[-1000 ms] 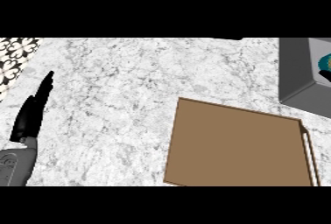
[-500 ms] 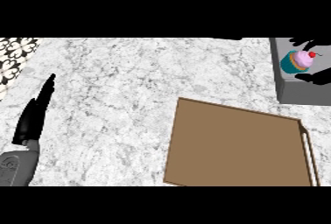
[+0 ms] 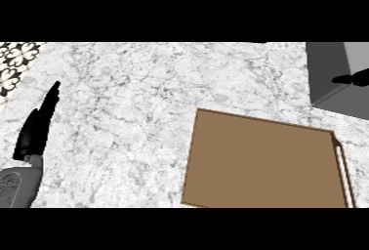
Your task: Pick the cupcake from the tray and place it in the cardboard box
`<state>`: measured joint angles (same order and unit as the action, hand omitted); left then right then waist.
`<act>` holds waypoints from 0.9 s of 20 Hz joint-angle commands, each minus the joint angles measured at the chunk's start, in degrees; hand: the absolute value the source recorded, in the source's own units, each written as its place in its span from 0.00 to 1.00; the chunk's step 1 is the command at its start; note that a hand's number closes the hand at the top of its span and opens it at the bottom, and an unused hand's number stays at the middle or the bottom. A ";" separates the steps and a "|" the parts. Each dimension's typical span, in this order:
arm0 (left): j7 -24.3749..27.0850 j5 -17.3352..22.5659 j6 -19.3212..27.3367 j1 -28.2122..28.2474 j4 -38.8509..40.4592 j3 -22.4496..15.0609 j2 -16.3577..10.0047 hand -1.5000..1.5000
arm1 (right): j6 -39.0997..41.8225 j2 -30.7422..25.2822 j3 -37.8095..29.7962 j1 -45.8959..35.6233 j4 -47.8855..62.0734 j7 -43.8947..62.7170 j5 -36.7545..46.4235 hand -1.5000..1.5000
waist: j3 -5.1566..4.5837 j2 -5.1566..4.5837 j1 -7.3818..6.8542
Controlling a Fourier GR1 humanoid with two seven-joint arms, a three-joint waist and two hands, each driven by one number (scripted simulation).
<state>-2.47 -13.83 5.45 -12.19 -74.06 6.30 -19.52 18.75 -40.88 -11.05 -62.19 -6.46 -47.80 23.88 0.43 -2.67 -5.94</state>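
The left hand rests open at the left edge of the marble counter, fingers straight. Only a black tip of the right hand shows over the grey tray. Whether it grasps anything cannot be told, nor where the cupcake is. The cardboard box lies near the tray.

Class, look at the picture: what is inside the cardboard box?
The cardboard box shows only its bare brown floor; no cupcake is in it. Nothing covers the inside, but the near edge runs out of view.
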 commanded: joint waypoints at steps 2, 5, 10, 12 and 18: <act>0.02 0.72 -0.97 0.76 -0.93 0.22 -0.33 0.50 | 8.43 -4.61 -5.79 -1.66 2.32 -0.50 -5.75 0.00 | 0.08 0.02 -0.13; -1.62 0.57 -0.64 -1.28 -0.38 0.89 -0.91 0.50 | 11.29 -6.00 -6.50 -0.72 2.31 -0.93 -6.59 0.00 | 0.21 -0.41 0.31; -0.37 0.60 -0.56 -0.35 -1.39 0.60 -0.58 0.50 | 13.35 -10.62 -8.63 0.64 2.70 1.44 -8.73 0.00 | 0.45 -0.93 -0.08; -0.25 0.73 -0.63 0.02 -1.21 0.80 -0.63 0.50 | 14.52 -12.94 -9.30 1.42 3.05 2.92 -9.40 0.00 | 0.42 -0.85 0.42; -0.08 0.73 0.02 0.77 -1.35 1.22 -0.44 0.50 | 15.69 -17.18 -9.97 2.66 2.03 5.14 -10.11 0.00 | 0.61 -1.13 -0.03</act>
<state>-2.49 -13.21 5.27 -11.71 -75.19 7.10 -19.76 28.05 -55.14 -20.54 -60.69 -4.48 -39.89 14.24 0.96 -3.77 -5.75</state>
